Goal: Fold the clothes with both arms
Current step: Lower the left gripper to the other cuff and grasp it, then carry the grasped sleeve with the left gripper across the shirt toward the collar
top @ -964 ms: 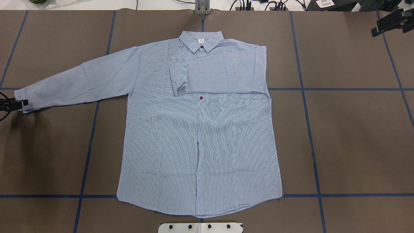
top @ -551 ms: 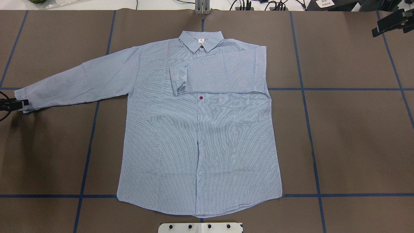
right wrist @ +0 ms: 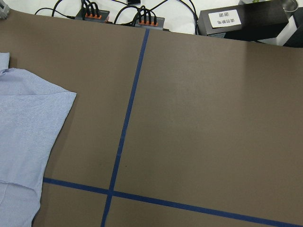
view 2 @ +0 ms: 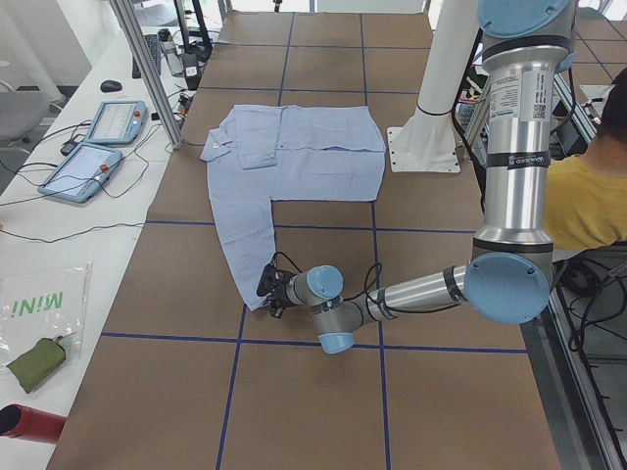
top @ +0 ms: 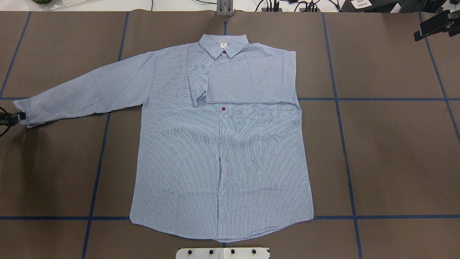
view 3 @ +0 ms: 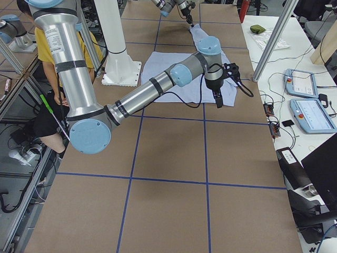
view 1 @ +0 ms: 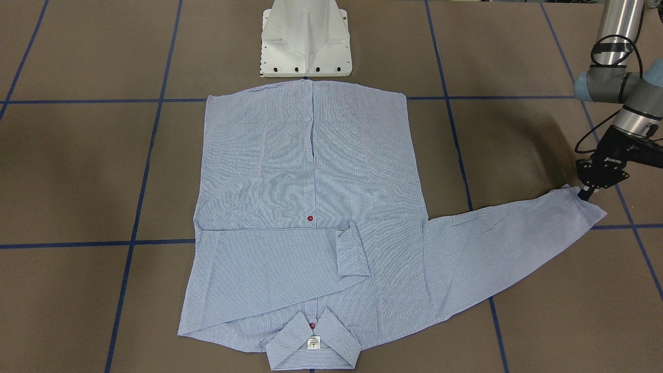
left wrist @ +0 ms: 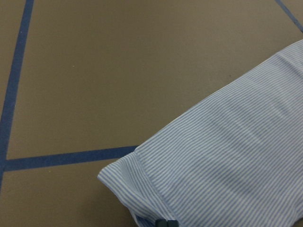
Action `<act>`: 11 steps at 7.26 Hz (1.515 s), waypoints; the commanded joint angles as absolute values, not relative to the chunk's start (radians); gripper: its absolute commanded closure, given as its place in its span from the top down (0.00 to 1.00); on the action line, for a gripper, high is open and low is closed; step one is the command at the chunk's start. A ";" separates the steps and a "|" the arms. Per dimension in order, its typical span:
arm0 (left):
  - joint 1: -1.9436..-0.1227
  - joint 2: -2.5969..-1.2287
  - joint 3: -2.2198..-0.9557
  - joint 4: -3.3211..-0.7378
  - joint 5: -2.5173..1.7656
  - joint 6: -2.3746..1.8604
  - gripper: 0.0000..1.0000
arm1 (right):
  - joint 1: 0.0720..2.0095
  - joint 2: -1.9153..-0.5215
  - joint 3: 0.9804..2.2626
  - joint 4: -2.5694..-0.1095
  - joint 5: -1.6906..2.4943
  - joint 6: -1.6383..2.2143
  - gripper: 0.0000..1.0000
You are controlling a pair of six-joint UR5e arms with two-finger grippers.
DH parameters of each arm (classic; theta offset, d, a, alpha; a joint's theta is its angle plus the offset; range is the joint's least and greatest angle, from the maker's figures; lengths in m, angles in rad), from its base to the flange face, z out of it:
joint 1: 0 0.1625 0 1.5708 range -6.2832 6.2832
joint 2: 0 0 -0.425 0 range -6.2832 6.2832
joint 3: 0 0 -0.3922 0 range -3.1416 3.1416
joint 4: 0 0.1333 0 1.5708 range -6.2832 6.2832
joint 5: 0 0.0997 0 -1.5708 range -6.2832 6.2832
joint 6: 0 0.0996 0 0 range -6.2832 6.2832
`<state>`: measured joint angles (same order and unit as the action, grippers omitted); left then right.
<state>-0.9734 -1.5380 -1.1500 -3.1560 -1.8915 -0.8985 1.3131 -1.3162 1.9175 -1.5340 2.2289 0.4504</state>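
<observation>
- Lying flat in the middle of the worktop [top: 395,162]: shirt [top: 222,151], one sleeve folded over the chest.
- Pinching the other sleeve's cuff [top: 22,106] at the robot's left edge: left gripper [top: 21,116].
- By the far right corner: right gripper [top: 433,25]; wide open.

Bright even light, sharp focus, soft table [top: 395,162] shadows, moiré on the shirt [top: 222,154].

This is a robotics lab. A wide brown-covered table [top: 395,162] carries a blue tape grid [top: 395,99], and blue-grey tablet-like teach pendants [view 2: 83,168] lie on a white side bench [view 2: 39,250].
</observation>
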 commanded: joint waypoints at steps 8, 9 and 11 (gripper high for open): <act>-0.997 -1.984 -1.379 -2.856 -2.200 -1.160 0.00 | 1.313 -1.316 1.916 -1.536 2.229 0.466 1.00; -0.936 -2.085 -1.385 -2.786 -2.189 -1.252 0.00 | 1.313 -1.318 1.916 -1.536 2.229 0.468 1.00; -0.797 -2.263 -1.382 -2.609 -2.061 -1.354 0.00 | 1.313 -1.321 1.916 -1.536 2.230 0.466 1.00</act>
